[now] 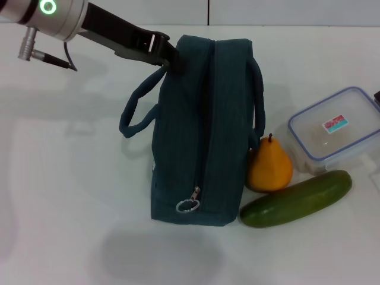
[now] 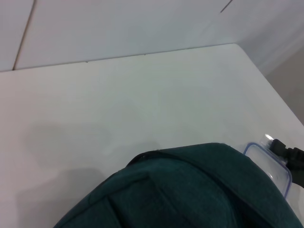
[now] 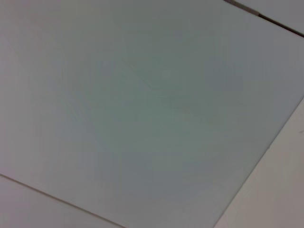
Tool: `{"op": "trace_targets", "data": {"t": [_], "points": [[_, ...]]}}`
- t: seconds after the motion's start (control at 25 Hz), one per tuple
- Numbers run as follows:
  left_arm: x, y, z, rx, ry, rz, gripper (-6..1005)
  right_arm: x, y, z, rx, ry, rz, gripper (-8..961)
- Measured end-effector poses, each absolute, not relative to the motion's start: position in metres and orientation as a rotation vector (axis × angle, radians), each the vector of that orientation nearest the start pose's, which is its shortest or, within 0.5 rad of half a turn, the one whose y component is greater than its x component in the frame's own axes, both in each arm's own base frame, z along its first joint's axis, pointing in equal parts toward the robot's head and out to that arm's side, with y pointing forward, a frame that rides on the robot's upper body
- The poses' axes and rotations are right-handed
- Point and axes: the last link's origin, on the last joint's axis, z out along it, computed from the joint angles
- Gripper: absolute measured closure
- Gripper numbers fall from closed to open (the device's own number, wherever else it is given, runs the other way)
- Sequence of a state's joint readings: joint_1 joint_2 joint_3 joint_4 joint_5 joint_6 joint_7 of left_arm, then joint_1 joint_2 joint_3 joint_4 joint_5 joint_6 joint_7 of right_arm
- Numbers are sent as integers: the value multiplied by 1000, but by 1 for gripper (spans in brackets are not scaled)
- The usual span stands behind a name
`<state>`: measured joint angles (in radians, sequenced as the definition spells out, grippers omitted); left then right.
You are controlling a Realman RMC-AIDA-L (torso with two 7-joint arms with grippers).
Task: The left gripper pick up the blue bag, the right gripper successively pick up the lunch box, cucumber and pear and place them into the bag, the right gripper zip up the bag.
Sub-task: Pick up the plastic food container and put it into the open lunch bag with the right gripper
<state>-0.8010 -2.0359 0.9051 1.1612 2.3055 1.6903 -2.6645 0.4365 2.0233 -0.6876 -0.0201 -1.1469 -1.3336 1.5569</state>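
Observation:
The blue bag [image 1: 202, 130] is upright in the middle of the head view. Its top zipper is open, with the ring pull [image 1: 189, 205] at the near end. My left gripper [image 1: 170, 58] is shut on the bag's far left top corner, by the base of a loop handle. The pear [image 1: 270, 166] stands against the bag's right side, and the cucumber [image 1: 297, 199] lies in front of it. The lunch box [image 1: 335, 127] sits to the right with its lid on. In the left wrist view my right gripper [image 2: 285, 152] shows as a dark part beside the lunch box [image 2: 268, 164], past the bag [image 2: 190, 190].
The white table [image 1: 71, 196] stretches to the left of and in front of the bag. Its far edge meets a pale wall [image 2: 118, 23]. The right wrist view shows only a plain pale surface.

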Motion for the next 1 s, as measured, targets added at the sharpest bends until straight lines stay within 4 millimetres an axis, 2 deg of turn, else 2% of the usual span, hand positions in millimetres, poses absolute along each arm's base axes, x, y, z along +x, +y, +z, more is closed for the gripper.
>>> {"op": "trace_targets", "data": {"t": [0.2,0.4,0.64,1.0], "points": [[-137,392,53,-2599,-1413,-175,928,337,307,-7,-1532,1601,1441,865],[-136,392,53,-2602,-1410,-174,928,341,307,-2,-1401,1686,1521,865],[-134,393,53,-2607,-1402,-175,928,342,308,-1,-1330,1764,1570,865],[-132,394,53,-2609,-1397,-177,928,336,308,0,-1369,1760,1601,865]]}}
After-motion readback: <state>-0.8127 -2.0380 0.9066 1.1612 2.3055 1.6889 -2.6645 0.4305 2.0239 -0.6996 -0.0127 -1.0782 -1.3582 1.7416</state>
